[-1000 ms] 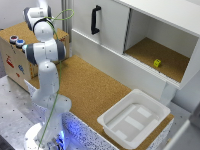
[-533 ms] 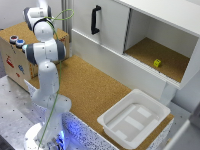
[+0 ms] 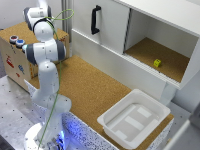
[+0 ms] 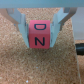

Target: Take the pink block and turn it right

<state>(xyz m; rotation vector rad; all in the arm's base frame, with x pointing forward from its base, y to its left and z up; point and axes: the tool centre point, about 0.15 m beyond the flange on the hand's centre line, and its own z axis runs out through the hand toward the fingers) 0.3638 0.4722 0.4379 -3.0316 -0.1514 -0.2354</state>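
In the wrist view, the pink block is held just above the wooden box's cork top, its face marked with black letters. My gripper straddles it, one finger on each side pressed against the block's sides. The exterior view shows the arm reaching back over the wooden box at that view's left. There the arm's own links hide both the gripper and the pink block.
A white bin stands on the cork table's front right corner in the exterior view. Behind is a white cabinet with a black handle and an open compartment holding a small yellow block. A wooden box with buttons sits at left.
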